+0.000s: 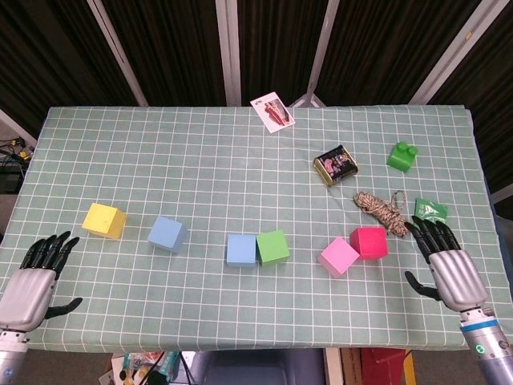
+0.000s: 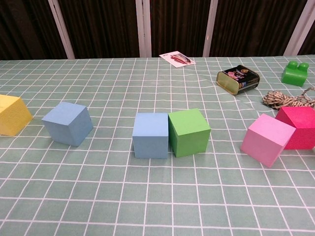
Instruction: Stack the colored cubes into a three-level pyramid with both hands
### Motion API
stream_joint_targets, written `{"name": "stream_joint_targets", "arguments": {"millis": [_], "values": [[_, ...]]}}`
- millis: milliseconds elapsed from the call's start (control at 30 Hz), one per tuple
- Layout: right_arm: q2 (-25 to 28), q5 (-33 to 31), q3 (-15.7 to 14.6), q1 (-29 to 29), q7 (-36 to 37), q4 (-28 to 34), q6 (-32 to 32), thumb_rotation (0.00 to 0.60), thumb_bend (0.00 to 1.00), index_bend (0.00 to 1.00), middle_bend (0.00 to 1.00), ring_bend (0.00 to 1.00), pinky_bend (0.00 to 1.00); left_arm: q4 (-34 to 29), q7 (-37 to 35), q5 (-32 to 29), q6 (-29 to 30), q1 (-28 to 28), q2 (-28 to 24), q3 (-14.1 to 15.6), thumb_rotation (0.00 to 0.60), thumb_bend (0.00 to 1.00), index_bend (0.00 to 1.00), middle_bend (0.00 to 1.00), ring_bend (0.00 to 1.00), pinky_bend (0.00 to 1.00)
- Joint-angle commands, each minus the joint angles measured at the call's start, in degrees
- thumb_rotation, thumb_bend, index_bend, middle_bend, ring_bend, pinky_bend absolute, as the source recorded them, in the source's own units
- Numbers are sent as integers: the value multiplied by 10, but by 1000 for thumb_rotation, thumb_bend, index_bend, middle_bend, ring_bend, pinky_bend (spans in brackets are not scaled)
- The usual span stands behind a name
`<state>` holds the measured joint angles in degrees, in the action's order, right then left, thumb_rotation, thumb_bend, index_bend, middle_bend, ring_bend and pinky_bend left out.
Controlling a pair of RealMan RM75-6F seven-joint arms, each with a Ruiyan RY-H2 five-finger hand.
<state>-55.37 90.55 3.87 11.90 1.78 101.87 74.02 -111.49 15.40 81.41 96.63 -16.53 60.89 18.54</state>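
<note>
A blue cube (image 1: 240,249) (image 2: 150,135) and a green cube (image 1: 273,247) (image 2: 188,132) stand side by side, touching, near the table's middle front. A second blue cube (image 1: 167,234) (image 2: 68,123) lies apart to their left, and a yellow cube (image 1: 103,220) (image 2: 12,114) sits further left. A pink cube (image 1: 338,257) (image 2: 267,139) leans against a red cube (image 1: 369,242) (image 2: 298,127) on the right. My left hand (image 1: 30,281) hovers open at the front left corner, holding nothing. My right hand (image 1: 448,269) is open at the front right, right of the red cube. Neither hand shows in the chest view.
A tin can (image 1: 335,165) (image 2: 238,78), a coil of rope (image 1: 381,210) (image 2: 288,100), a green toy brick (image 1: 402,156) (image 2: 295,73), a green packet (image 1: 430,210) and a playing card (image 1: 272,111) (image 2: 176,58) lie on the far right half of the checked tablecloth (image 1: 200,168).
</note>
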Motion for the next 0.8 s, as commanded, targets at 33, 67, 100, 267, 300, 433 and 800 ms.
{"name": "stream_joint_targets", "arguments": {"millis": [33,67,100,267,300,433,800], "values": [[23,9,10,52,0,28,-67,600,329,0,0,0,0,24,-14,11,0,15,7,-9,600,87,0,0,0,0],[25,11,11,62,-6,33,-80,600,322,0,0,0,0,28,-15,12,-2,18,8,-11,600,87,0,0,0,0],[28,13,12,77,-15,42,-103,600,311,0,0,0,0,32,-19,12,-6,21,10,-14,600,87,0,0,0,0],[19,-4,25,136,-46,90,-186,600,304,0,6,0,0,39,-30,14,-23,26,13,-28,600,87,0,0,0,0],[13,-10,29,148,-54,95,-203,600,304,0,24,0,0,41,-32,15,-26,27,13,-31,600,87,0,0,0,0],[-24,-48,41,193,-91,102,-261,600,303,0,123,0,0,47,-43,14,-42,30,13,-40,600,87,0,0,0,0],[-146,-164,58,262,-190,64,-301,600,303,0,128,0,0,60,-71,12,-87,37,4,-62,600,87,0,0,0,0]]}}
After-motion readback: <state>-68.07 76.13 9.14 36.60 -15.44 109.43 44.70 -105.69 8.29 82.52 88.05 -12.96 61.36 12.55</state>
